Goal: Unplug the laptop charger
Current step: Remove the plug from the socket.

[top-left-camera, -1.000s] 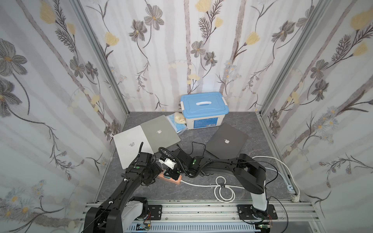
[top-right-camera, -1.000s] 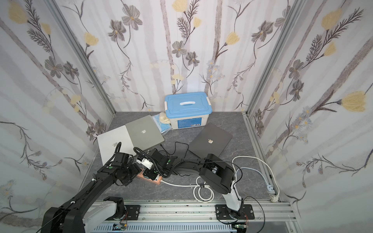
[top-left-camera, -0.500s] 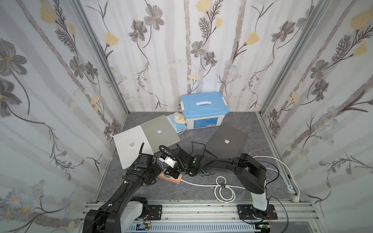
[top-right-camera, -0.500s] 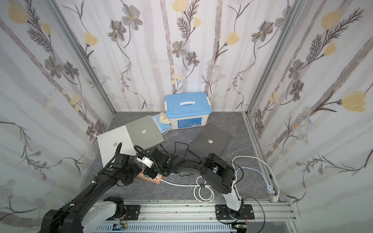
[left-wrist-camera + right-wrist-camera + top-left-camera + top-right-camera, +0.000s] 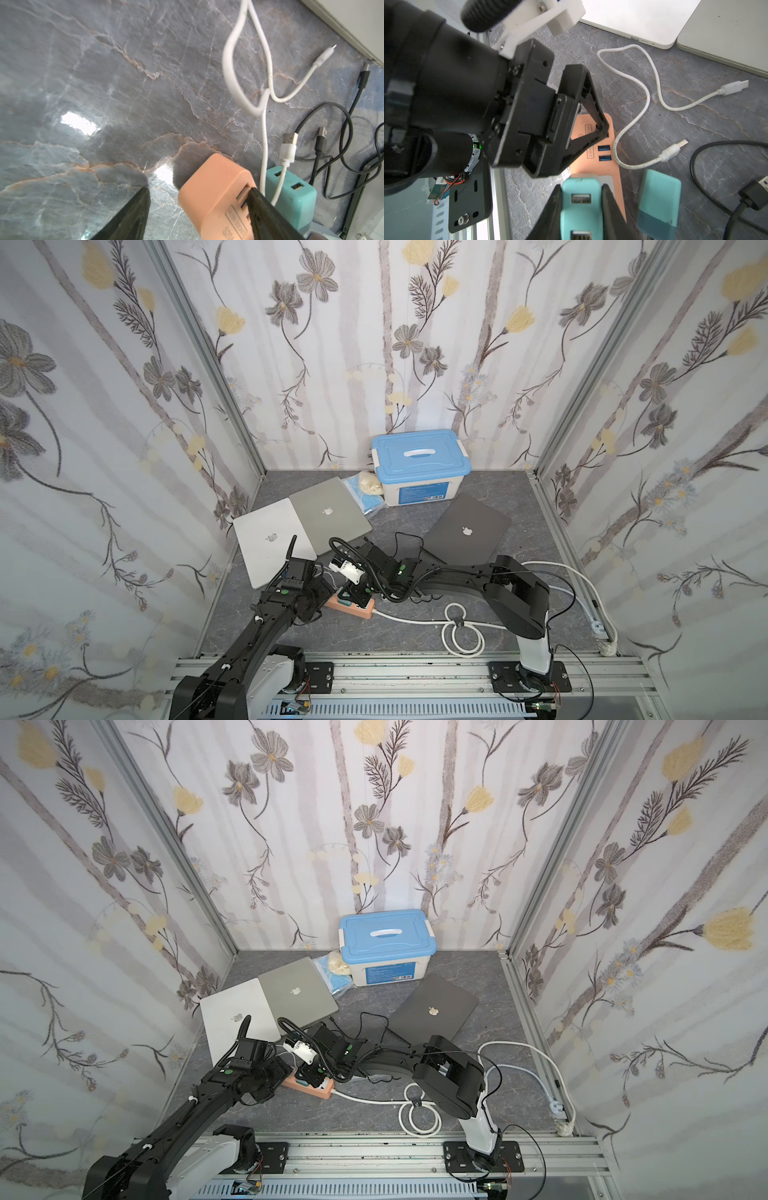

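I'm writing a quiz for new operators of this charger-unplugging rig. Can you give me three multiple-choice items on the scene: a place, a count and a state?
1. Where does the blue-lidded white plastic box stand?
A) by the back wall
B) on the front rail
C) atop a laptop

2. How many closed laptops lie on the grey marble-look table?
A) two
B) three
C) four

3. What is the right end effector doing?
A) hanging open
B) shut on the teal charger block at the peach power strip
C) holding a white cable

1A: it sits at the wall's foot.
2B: silver laptop, grey laptop, dark grey laptop.
3B: its fingers press both sides of the block.
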You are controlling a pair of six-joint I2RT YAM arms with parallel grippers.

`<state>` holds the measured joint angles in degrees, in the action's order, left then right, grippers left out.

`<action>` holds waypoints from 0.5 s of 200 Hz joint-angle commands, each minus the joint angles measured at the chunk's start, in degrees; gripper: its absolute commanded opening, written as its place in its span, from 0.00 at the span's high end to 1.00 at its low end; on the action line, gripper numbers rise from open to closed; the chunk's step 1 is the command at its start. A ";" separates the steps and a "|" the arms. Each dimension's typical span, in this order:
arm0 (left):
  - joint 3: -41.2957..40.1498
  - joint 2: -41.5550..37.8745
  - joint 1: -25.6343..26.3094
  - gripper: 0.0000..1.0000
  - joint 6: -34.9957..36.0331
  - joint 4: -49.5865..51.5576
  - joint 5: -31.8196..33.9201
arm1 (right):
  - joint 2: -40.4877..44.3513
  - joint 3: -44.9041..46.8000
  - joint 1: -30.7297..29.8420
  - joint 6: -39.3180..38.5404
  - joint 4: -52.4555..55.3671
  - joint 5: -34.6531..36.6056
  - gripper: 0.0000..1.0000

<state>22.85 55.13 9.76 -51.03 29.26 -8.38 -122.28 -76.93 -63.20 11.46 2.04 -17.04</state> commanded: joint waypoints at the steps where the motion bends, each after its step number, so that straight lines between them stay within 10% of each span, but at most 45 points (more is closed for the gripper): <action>1: -0.53 0.36 0.16 0.25 0.21 7.11 3.01 | 1.29 -0.48 -0.36 -0.23 -3.75 2.86 0.89; 100: -0.49 0.57 0.44 0.26 0.16 7.16 3.20 | 0.29 -2.16 0.04 1.63 -1.94 1.12 0.88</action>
<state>22.87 55.27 10.13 -51.31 29.45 -7.77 -121.93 -78.74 -63.70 11.73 3.11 -14.02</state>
